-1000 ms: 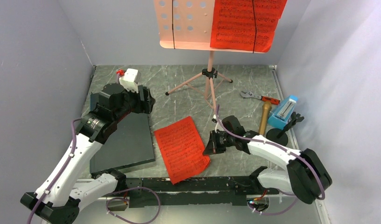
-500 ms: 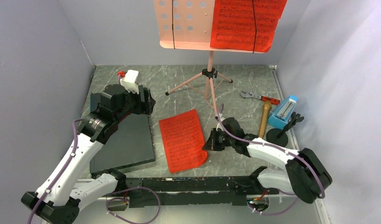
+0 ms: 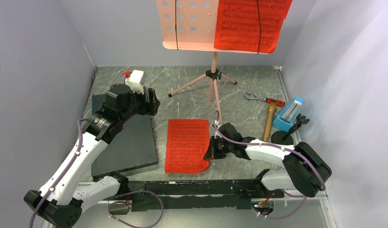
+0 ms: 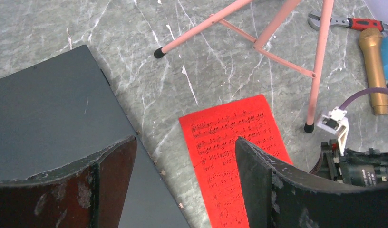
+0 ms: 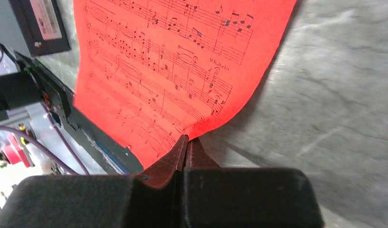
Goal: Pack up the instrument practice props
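Since a second ago the loose sheet (image 3: 185, 145) has swung round. It lay slanted from 11 to 5, and now its long axis runs 12 to 6 in the top view, a little nearer the slab (image 3: 128, 142).

We see the right claw (image 5: 186, 140) clamped tight on the sheet's right edge, close to the near corner, with the paper curling up out of the pinch. From that claw the sheet lies toward 9, resting on the table (image 3: 239, 85) except for that lifted edge. The slab is farther on at 9, just beside the sheet's left edge; we cannot tell whether they touch.

The right arm stretches low across the table, forearm pointing to 9 and wrist close to the surface. The left claw (image 4: 185, 147) hangs with its jaws wide apart and nothing between them, over the slab's far right corner, about 11 from the sheet.

We judge the right arm to be nearer and already in charge of the sheet. A second sheet (image 3: 249, 23) sits on the stand (image 3: 214, 88) at 12.
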Motion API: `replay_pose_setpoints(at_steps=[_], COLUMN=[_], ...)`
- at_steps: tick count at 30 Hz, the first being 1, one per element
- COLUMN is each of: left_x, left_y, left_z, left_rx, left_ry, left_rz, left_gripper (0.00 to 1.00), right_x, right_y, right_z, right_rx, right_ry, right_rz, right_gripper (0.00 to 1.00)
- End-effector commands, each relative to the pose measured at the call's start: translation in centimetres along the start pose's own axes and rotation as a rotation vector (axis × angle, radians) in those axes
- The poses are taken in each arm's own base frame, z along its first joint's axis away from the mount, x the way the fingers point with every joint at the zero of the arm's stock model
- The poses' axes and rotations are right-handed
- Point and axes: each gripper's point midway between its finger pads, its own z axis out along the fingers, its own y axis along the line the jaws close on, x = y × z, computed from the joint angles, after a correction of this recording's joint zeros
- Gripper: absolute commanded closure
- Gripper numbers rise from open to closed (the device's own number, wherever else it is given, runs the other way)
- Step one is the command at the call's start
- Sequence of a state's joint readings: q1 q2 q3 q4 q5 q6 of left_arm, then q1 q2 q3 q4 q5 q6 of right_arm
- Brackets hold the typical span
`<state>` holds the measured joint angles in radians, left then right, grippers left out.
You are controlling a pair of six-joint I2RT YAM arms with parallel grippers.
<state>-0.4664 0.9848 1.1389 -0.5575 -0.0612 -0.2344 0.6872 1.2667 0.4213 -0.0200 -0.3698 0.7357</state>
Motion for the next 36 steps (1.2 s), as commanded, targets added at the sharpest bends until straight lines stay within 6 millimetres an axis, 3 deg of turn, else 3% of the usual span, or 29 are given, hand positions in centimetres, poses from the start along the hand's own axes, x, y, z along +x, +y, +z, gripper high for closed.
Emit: replay_pose_setpoints(at_steps=[1, 9, 11, 15, 20, 25, 27, 30, 36], left_x=[-1.4, -1.2, -1.2, -1.5, -2.2, -3.6, -4.2, -5.2, -7.6], left_y=[-0.4, -0.4, -0.4, -0.5, -1.2, -2.5, -3.3, -4.3, -6.6], left_z=[-0.7, -0.8, -0.7, -0.8, -1.0, -1.2, -1.4, -1.6, -2.4], left_rx=[0.013, 0.013, 0.014, 0.021, 0.054, 0.118, 0.158, 0.206, 0.310], left_ry=[-0.059, -0.060, -0.060, -0.070, -0.076, -0.102, -0.113, -0.127, -0.181], left_rz=[-0.021, -0.027, -0.026, -0.027, -0.018, -0.018, -0.019, -0.017, -0.020], left_gripper=[0.19, 0.19, 0.19, 0.19, 0.20, 0.15, 0.12, 0.07, 0.06], right_x=[-1.0, -0.7, -0.7, -1.1, -4.1, -8.0, -9.7, -12.4, -16.8], right_y=[3.4, 4.0, 4.1, 3.9, 4.1, 5.0, 5.1, 5.8, 8.8], right_z=[0.6, 1.0, 1.0, 0.3, -2.0, -5.9, -8.0, -11.7, -20.7], right_rx=[-0.092, -0.083, -0.079, -0.042, 0.028, 0.124, 0.184, 0.241, 0.253], right_ry=[-0.001, 0.024, 0.023, -0.009, -0.163, -0.323, -0.404, -0.551, -0.879], right_rz=[-0.078, -0.104, -0.102, -0.106, -0.143, -0.233, -0.265, -0.298, -0.348], right_gripper=[1.00, 1.00, 0.95, 0.76, 0.47, 0.24, 0.19, 0.17, 0.10])
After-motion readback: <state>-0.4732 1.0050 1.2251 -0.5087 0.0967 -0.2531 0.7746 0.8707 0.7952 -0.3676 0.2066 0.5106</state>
